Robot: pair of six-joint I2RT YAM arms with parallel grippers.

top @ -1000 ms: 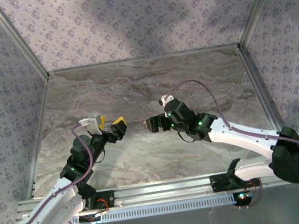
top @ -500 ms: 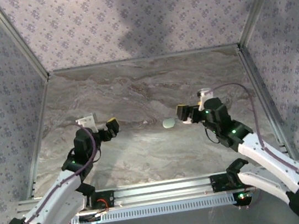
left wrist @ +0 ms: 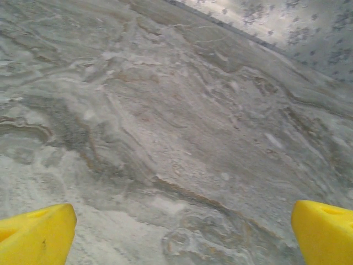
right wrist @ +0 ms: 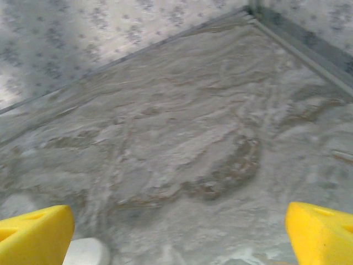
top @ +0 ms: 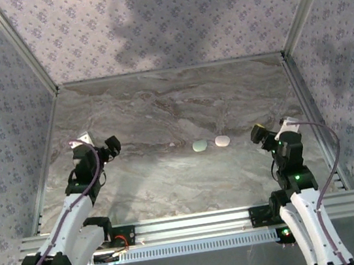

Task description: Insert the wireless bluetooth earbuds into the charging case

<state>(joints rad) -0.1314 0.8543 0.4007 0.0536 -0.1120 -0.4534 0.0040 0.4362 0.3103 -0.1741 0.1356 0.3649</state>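
Observation:
Two small oval charging cases lie side by side at mid-table, a mint one (top: 199,146) and a white one (top: 222,141). I cannot tell whether their lids are up. A tiny pale speck (top: 172,145) lies left of the mint case, too small to tell whether it is an earbud. My left gripper (top: 110,146) hangs open far to the left of the cases, its yellow fingers wide apart over bare marble (left wrist: 185,232). My right gripper (top: 260,134) is open just right of the white case, whose rounded end (right wrist: 85,253) peeks in beside its left fingertip (right wrist: 36,234).
The marble table (top: 160,108) is boxed in by patterned walls at the back and both sides, with metal rails (top: 304,101) along the edges. An aluminium beam (top: 190,223) carries both arm bases at the near edge.
Both arms have pulled back from the middle, the left one leftward and the right one rightward. The mint and white cases, hidden under the grippers before, now lie uncovered.

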